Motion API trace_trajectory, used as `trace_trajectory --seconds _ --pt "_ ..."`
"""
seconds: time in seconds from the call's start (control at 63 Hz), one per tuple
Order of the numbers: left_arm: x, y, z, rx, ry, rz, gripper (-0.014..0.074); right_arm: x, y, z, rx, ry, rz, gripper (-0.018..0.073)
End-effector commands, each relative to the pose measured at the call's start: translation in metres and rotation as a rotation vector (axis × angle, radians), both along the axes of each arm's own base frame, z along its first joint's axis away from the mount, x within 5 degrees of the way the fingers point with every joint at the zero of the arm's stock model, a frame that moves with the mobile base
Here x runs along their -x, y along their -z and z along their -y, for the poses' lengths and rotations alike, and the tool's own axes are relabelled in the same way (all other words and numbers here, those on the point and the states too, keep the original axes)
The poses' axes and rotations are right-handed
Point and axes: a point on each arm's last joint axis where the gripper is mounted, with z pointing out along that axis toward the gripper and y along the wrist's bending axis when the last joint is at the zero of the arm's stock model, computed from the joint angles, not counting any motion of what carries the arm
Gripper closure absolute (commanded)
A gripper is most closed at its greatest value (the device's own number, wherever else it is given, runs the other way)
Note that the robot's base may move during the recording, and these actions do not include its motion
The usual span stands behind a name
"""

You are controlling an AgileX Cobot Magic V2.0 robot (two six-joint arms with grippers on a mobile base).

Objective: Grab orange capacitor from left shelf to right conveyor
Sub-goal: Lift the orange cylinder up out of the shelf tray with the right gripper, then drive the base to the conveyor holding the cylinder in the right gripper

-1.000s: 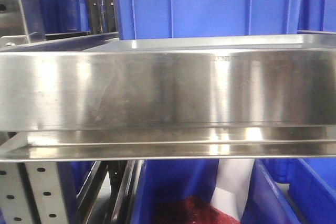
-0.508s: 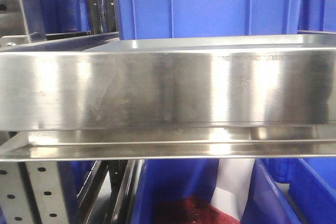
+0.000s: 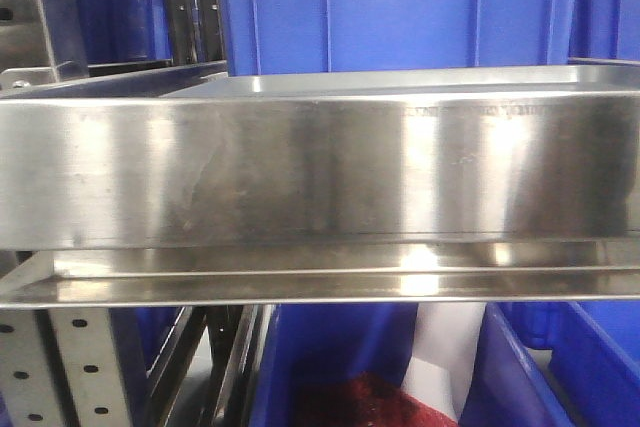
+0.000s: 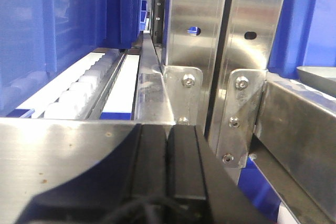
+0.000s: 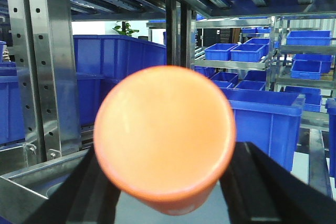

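The orange capacitor (image 5: 164,137) fills the middle of the right wrist view, seen end-on and blurred. My right gripper (image 5: 167,203) is shut on it, with one black finger (image 5: 97,195) on its left side and the other on its right. My left gripper (image 4: 167,161) is shut and holds nothing; its two black pads are pressed together low in the left wrist view, in front of a steel rail. The left shelf (image 3: 320,167) spans the front view with its tall brushed steel lip. Neither gripper shows in the front view. The right conveyor is out of view.
Blue plastic bins (image 3: 400,7) stand above and below the shelf; one lower bin holds something red (image 3: 350,402). Perforated steel uprights (image 4: 210,51) and a white roller track (image 4: 79,90) lie ahead of the left gripper. More uprights (image 5: 44,61) and blue bins (image 5: 262,119) lie beyond the capacitor.
The front view stays the same, except that the bright reflections on the right part of the shelf lip shift slightly.
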Motion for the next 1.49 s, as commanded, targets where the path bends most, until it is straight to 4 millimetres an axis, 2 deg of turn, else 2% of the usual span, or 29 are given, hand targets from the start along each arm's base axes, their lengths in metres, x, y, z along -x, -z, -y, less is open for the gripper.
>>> trace_trajectory --seconds 0.0,1.476 --pt "0.0014 -0.0097 0.0000 0.026 0.004 0.097 0.0701 0.0051 -0.0147 0.0037 -0.044 0.017 0.110 0.0483" --pt "0.0014 -0.0097 0.0000 0.026 0.004 0.097 0.0701 0.0019 -0.0099 0.0023 -0.037 0.017 0.094 0.0483"
